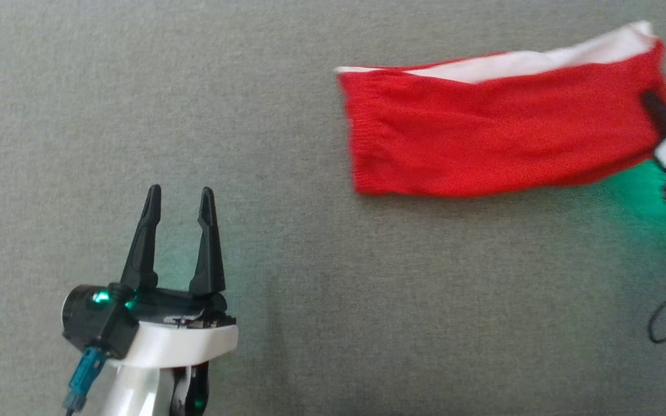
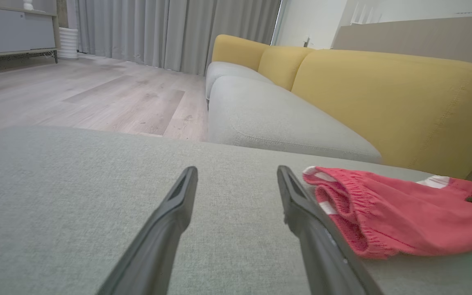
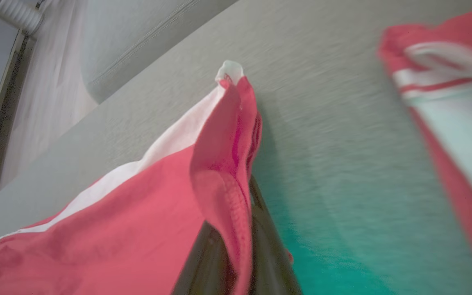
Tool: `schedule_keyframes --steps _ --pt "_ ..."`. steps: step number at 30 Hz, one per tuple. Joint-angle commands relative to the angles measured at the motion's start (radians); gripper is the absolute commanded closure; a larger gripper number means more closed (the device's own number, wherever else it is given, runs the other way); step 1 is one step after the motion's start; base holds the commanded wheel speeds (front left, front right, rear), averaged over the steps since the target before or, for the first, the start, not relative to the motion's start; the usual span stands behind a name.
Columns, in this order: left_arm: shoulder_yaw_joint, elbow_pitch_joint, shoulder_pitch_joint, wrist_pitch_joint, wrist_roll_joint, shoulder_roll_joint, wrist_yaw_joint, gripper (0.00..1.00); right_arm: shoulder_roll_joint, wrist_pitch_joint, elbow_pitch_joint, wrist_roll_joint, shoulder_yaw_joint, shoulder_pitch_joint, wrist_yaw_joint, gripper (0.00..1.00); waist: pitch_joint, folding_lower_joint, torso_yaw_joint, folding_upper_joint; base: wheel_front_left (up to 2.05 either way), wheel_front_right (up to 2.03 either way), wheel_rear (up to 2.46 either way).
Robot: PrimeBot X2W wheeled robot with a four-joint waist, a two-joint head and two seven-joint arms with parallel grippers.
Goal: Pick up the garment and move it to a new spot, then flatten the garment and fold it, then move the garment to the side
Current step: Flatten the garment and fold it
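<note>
**Red garment pinched at its right end, left gripper open**

Nearest the robot, at the lower left of the head view, the left gripper (image 1: pixel 180 192) hovers over the grey cushion (image 1: pixel 321 300). Its two dark fingers are spread apart with nothing between them. Farther out and to the right lies the red knitted garment (image 1: pixel 500 136). It is folded into a long band with a white layer showing along its far edge, well apart from the left gripper. At the band's right end the right gripper (image 1: pixel 655 107) is clamped on the cloth, and its wrist view shows a red fold pinched between the fingers. A green glow tints the cushion there. Beyond, the left wrist view shows a yellow backrest (image 2: pixel 387 94), a wooden floor (image 2: pixel 96 90) and grey curtains (image 2: pixel 170 32).
</note>
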Motion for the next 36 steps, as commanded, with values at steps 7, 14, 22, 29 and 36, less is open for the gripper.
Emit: schedule_keyframes --steps 7,14,22,29,36 --pt "0.03 -0.015 0.018 -0.005 0.013 0.0 -0.016 0.0 -0.038 -0.042 -0.063 -0.054 -0.069 -0.019 0.008 1.0 -0.03 0.0002 -0.016 0.0 0.0 0.0 0.0" --pt "0.02 0.01 0.036 -0.005 0.005 -0.002 -0.021 0.0 -0.009 0.004 -0.21 -0.028 0.119 -0.013 0.008 1.0 -0.05 0.0002 -0.004 0.0 0.0 0.0 0.0" --pt "0.005 0.015 0.03 -0.005 -0.025 -0.002 0.002 0.0 0.092 0.068 -0.303 0.017 0.422 0.051 0.008 1.0 -0.06 0.0002 0.0 0.0 0.0 0.0 0.0" --pt "-0.015 0.029 0.027 -0.005 -0.031 -0.002 0.01 0.0 0.123 -0.011 -0.223 0.036 0.505 0.045 0.008 1.0 -0.059 0.0002 0.02 0.0 0.0 0.0 0.0" --pt "-0.023 0.043 0.04 -0.005 -0.033 -0.002 0.015 0.0 0.124 -0.08 -0.16 0.091 0.544 0.023 0.008 1.0 -0.073 0.0002 0.027 0.0 0.0 0.0 0.0"
